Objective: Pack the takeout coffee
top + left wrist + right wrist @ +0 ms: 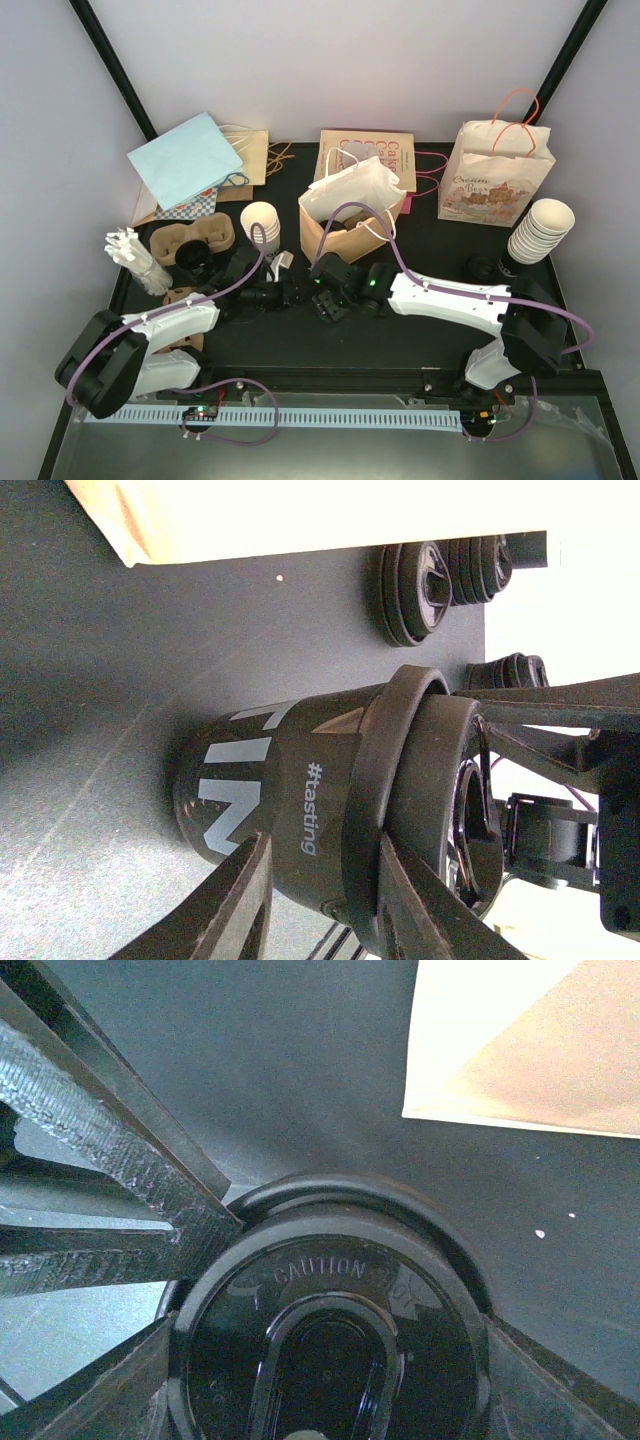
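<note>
Takeout coffee (290, 790) is right in the thick of it: a black cup with "#tasting" in white, capped by a black lid (322, 1272), mid-table and near the brown paper bag (350, 225).

The right gripper (330, 1360) is over the top, spread wide. Its fingers press the lid's rim on both sides, so that's a hold on the lid.

The left gripper (322, 848) is at the cup's side, jaws narrow. One finger lies over the printed wall, the other across the lid's rim band. Whether they actually pinch anything, I can't tell. From the right wrist, its ribbed fingers (115, 1155) reach the lid's edge.

The bigger white letters on the cup are cut off by the curve and that finger, so they're unreadable. Is the cup's base resting on the table (340, 350) or just off it? I can't tell. From overhead, the dark cup is lost among the dark wrists.

Outward now:
- The bag's corner is close by.
- Black spare lids (425, 575) are stacked further off, toward the table's edge.
- A stack of cream cups (260, 225) stands behind the left wrist.
- Another stack (540, 232) is far right.
- The pulp carrier (190, 245) is out left, partly hidden.
</note>
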Controlling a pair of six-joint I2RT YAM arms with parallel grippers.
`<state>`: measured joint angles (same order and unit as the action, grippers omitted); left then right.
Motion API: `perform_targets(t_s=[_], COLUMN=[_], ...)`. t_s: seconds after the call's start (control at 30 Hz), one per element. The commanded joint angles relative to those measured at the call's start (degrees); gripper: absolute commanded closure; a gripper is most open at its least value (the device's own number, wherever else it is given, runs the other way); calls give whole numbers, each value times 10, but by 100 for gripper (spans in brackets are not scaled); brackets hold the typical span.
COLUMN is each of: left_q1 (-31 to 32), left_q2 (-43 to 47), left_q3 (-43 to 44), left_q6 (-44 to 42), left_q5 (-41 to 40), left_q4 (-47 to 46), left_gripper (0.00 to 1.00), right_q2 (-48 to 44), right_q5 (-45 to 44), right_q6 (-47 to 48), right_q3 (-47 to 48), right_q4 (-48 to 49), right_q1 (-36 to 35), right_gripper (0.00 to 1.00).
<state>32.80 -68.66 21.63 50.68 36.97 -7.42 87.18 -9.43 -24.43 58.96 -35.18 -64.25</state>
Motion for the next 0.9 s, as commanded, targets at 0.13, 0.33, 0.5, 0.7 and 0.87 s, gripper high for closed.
perform_targets(t_s=[0.13,0.33,0.5,0.7,0.87], left_q1=[45,46,8,-57,-57], left_q2=[-44,-25,35,74,61], left_q3=[-44,-49,5,42,51], left_q6=[25,29,-23,-75,-100], left_q5=[-39,-34,-5,45,73], left_q4=[27,33,79,104,103], left_gripper=[71,70,55,43,43], right_q2=[86,83,64,37,18], right_q5=[101,111,100,121,151], right_q6=[-10,-8,-9,12,32], right_q3=[-55,-54,-50,-61,-61], right_q4=[-147,-144,-139,-117,-97], right_q1=[-17,-28,-27,-30,-58], right_gripper=[25,26,26,26,26])
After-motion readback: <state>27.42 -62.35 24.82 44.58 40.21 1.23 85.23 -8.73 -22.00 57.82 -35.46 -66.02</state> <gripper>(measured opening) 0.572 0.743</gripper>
